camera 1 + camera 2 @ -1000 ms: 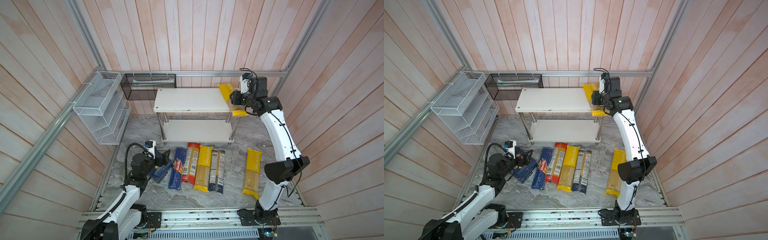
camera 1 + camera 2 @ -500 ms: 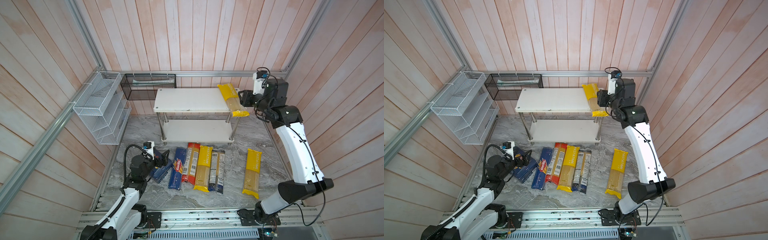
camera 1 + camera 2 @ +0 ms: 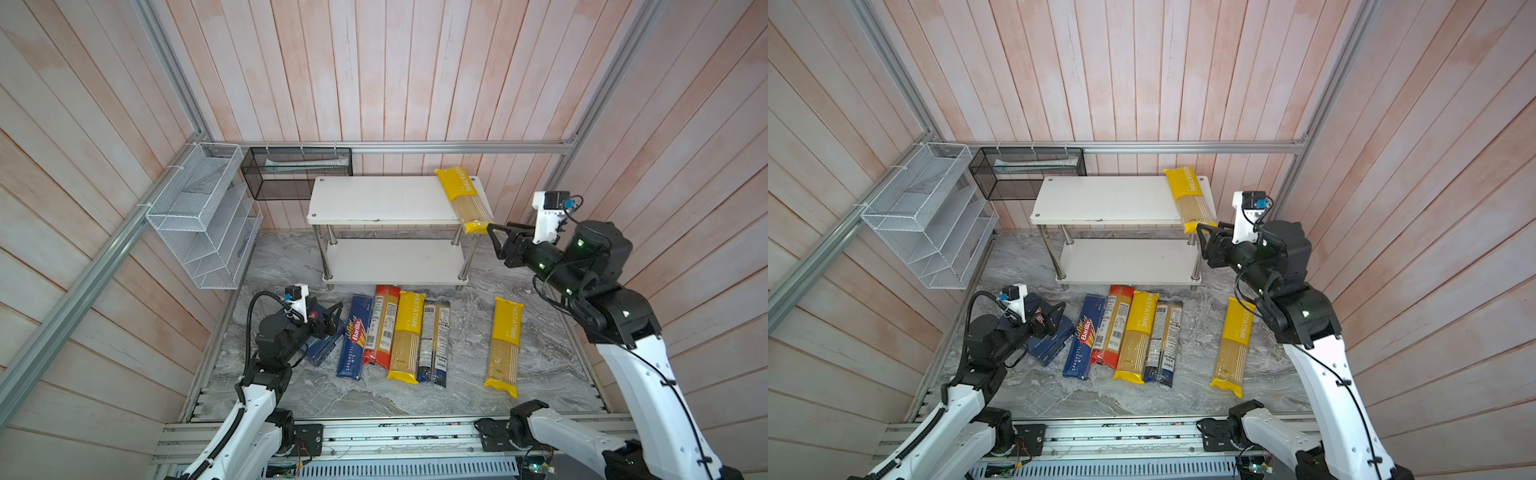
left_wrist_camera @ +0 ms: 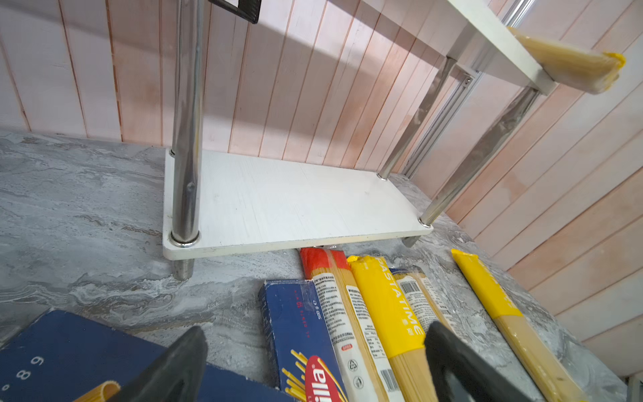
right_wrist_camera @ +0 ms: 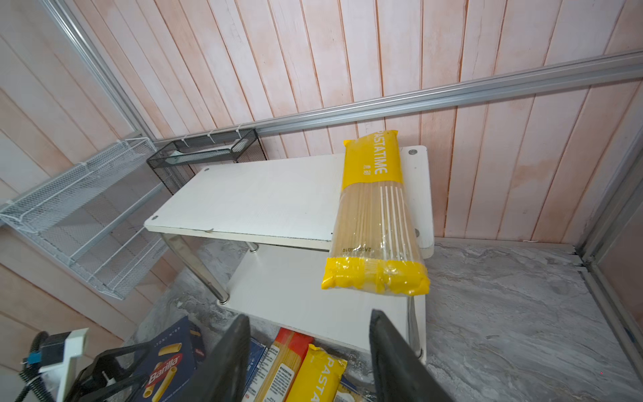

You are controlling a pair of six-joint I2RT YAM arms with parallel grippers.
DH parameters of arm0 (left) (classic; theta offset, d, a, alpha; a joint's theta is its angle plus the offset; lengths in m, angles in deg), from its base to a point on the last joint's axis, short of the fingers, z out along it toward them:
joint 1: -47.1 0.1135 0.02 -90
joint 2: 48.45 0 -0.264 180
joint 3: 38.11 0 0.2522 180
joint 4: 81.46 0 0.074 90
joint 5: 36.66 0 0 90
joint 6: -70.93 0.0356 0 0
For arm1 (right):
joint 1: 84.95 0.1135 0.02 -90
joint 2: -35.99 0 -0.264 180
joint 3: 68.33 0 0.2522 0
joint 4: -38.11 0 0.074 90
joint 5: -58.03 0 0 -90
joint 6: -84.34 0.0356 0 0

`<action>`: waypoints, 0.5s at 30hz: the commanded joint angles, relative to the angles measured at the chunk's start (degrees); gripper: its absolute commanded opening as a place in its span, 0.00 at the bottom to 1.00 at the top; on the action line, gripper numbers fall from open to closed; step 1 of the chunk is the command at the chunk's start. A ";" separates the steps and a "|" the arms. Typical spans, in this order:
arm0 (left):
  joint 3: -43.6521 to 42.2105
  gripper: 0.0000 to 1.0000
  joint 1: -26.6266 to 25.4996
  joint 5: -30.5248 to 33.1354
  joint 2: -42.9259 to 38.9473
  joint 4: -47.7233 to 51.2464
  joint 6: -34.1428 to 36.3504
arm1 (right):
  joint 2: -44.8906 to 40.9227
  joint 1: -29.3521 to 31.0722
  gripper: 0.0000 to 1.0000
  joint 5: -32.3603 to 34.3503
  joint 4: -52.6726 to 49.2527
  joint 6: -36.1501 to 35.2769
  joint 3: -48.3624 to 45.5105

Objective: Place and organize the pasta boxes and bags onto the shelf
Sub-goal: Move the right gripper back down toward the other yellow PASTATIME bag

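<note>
One bag (image 3: 465, 199) overhangs the shelf (image 3: 374, 199); the right hand (image 3: 494, 235) (open, empty, close by) should nudge it squarely back.

White wire-mesh organizer (image 3: 195, 224) hanging at left, black mesh basket (image 3: 297, 174) just beside it, grey marble tabletop (image 3: 552, 353) below

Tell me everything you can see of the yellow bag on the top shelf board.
The yellow PASTATIME bag is a long flat plastic pack. Its ends are opaque yellow, with white lettering on the far one, and its clear middle shows pale spaghetti strands. It lies flat across the right end of the shelf's top board, slightly skewed, and its near end overhangs the front edge unsupported. Only the board touches it. The open right gripper sits just off the overhanging end, apart.
</note>
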 commanded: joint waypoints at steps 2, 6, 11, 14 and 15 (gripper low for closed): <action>-4.33 1.00 -0.33 -2.00 -0.65 -6.42 -0.05 | -2.55 0.57 0.54 -1.97 -3.08 4.25 -3.18; -4.73 1.00 -0.38 -1.60 -2.07 -5.26 -0.33 | -6.23 0.67 0.55 0.04 -4.32 5.68 -10.36; -5.27 1.00 -0.50 -1.99 -2.24 -5.57 -0.67 | -8.68 0.67 0.55 8.16 -11.10 6.21 -13.58; -5.11 1.00 -0.61 -2.43 -0.90 -5.44 -0.69 | -10.56 0.66 0.55 12.39 -12.68 7.51 -18.04; -4.88 1.00 -0.67 -2.75 -0.44 -5.35 -0.60 | -11.08 0.63 0.55 13.23 -12.56 7.99 -19.92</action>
